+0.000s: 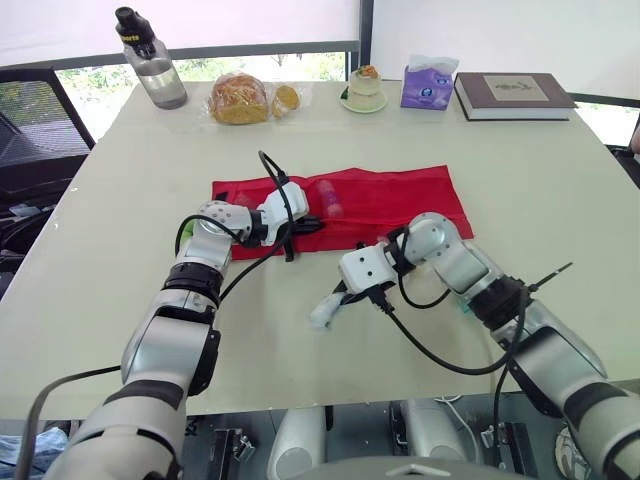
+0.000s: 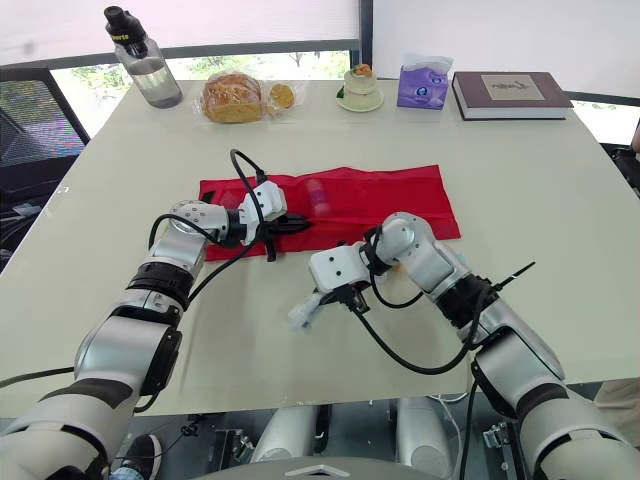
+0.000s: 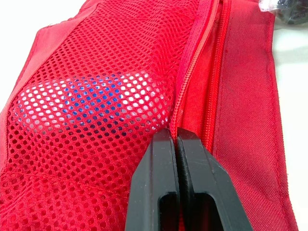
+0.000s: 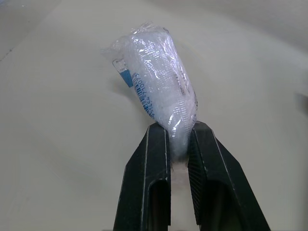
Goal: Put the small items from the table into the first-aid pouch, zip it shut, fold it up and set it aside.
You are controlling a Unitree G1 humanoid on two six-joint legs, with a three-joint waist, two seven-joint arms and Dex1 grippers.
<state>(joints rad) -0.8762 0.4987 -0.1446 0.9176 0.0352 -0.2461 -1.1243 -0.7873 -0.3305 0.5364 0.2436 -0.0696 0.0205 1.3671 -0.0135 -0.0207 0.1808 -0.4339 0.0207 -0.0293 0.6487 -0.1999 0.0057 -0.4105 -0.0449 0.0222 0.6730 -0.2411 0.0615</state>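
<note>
The red first-aid pouch (image 1: 390,200) lies flat and unfolded in the middle of the table. Its zipper (image 3: 192,62) runs beside a mesh pocket (image 3: 96,57), and a white and blue item (image 3: 91,103) shows through the mesh. My left gripper (image 1: 315,222) is at the pouch's left part, shut on the mesh edge by the zipper. In front of the pouch, my right gripper (image 1: 337,298) is shut on a clear-wrapped bandage roll (image 4: 156,96). That roll (image 1: 323,311) sticks out past the fingers, low over the table.
Along the far edge stand a water bottle (image 1: 150,60), a bag of bread (image 1: 240,98), a small cup on a saucer (image 1: 365,88), a purple tissue pack (image 1: 428,83) and a book (image 1: 513,95). A black chair (image 1: 30,130) sits off the left side.
</note>
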